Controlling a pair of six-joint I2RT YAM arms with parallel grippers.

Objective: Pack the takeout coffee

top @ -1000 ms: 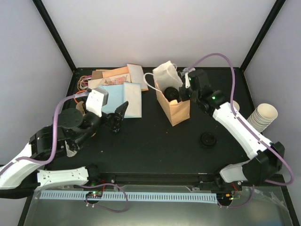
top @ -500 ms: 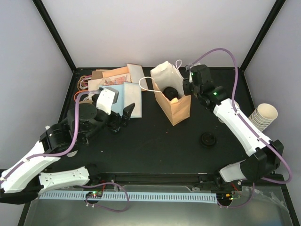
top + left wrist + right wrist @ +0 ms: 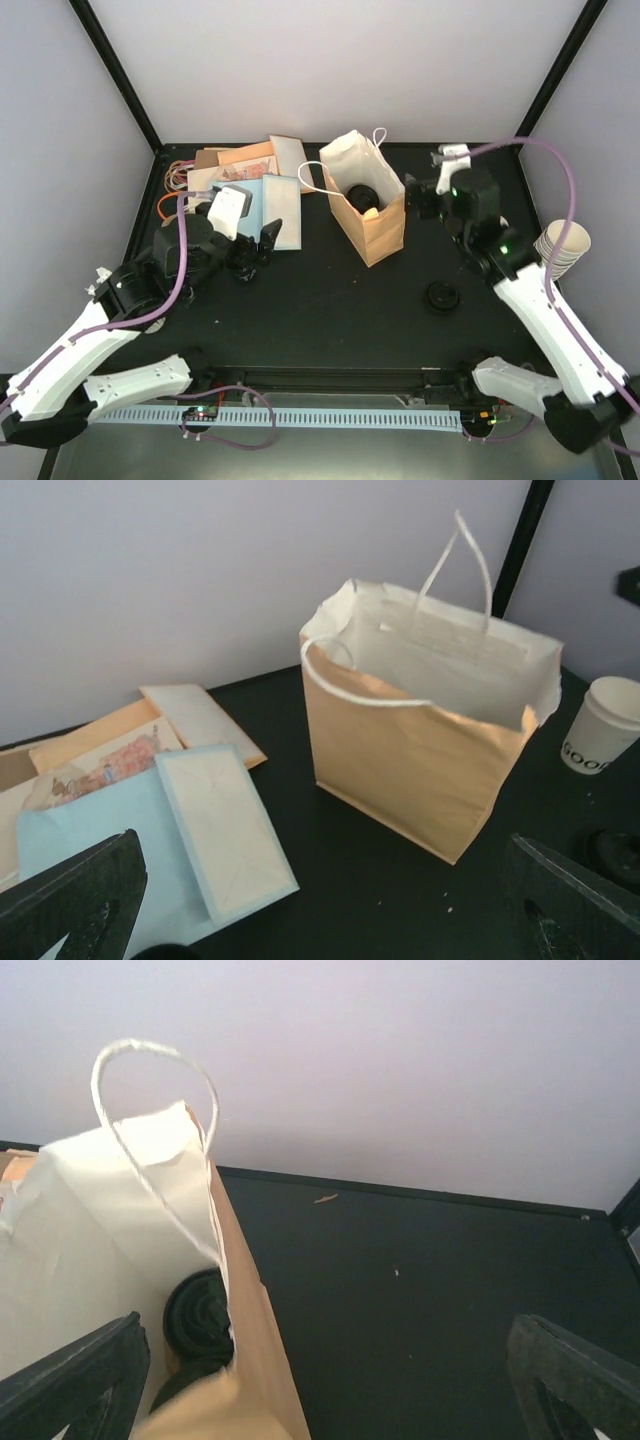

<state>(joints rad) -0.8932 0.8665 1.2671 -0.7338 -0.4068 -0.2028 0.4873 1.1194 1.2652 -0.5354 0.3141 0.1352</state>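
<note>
The brown paper bag (image 3: 375, 228) stands upright and open mid-table, also in the left wrist view (image 3: 410, 760). The takeout coffee sits inside it, and only its round black lid (image 3: 362, 194) (image 3: 200, 1315) shows. My right gripper (image 3: 415, 200) (image 3: 325, 1390) hovers just right of the bag's rim, open and empty. Left of the bag, my left gripper (image 3: 255, 250) (image 3: 325, 910) is also open and empty, low over the table beside the pale blue envelopes (image 3: 272, 208).
A loose black lid (image 3: 441, 296) lies right of the bag. Stacked cream cups (image 3: 560, 245) lean at the right edge. A lidless white cup with black lettering (image 3: 603, 725) stands right of the bag. Envelopes and cards (image 3: 150, 780) cover the back left.
My right gripper opened, left the cup in the bag and pulled back to the right. The left arm shifted slightly towards the bag, still open.
</note>
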